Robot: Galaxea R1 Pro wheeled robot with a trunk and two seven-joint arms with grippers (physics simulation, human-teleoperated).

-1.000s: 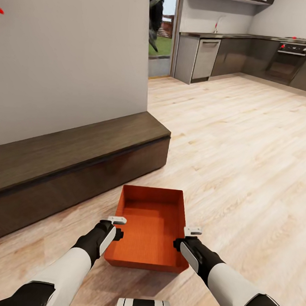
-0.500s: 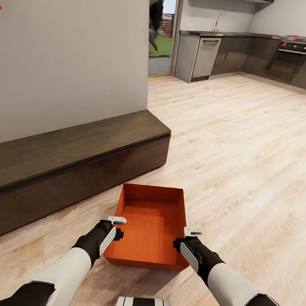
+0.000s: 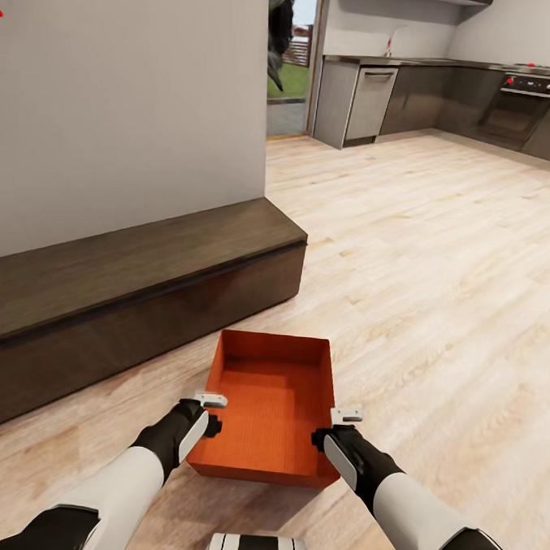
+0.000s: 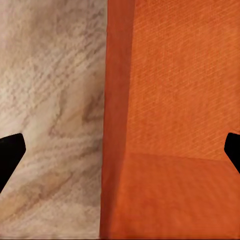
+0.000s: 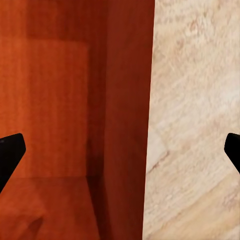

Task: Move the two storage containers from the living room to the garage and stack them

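Note:
One orange-red storage container (image 3: 271,405) sits open-top on the light wood plank floor of the living room, just in front of me. My left gripper (image 3: 210,400) hovers over its left side wall and my right gripper (image 3: 346,415) over its right side wall. In the left wrist view the left gripper (image 4: 120,152) is open, its dark fingertips (image 4: 10,155) far apart astride the container's wall (image 4: 117,100). The right gripper (image 5: 120,152) is likewise open, astride the opposite wall (image 5: 127,100). Neither touches the container.
A long dark low cabinet (image 3: 127,290) runs along the grey wall (image 3: 131,95) on the left, close to the container. Open wood floor (image 3: 438,277) stretches right and ahead toward a kitchen (image 3: 448,98) and a doorway (image 3: 289,64).
The view shifted slightly a second ago. The left gripper has sunk a little toward the container's left wall. The container and the right gripper stay put.

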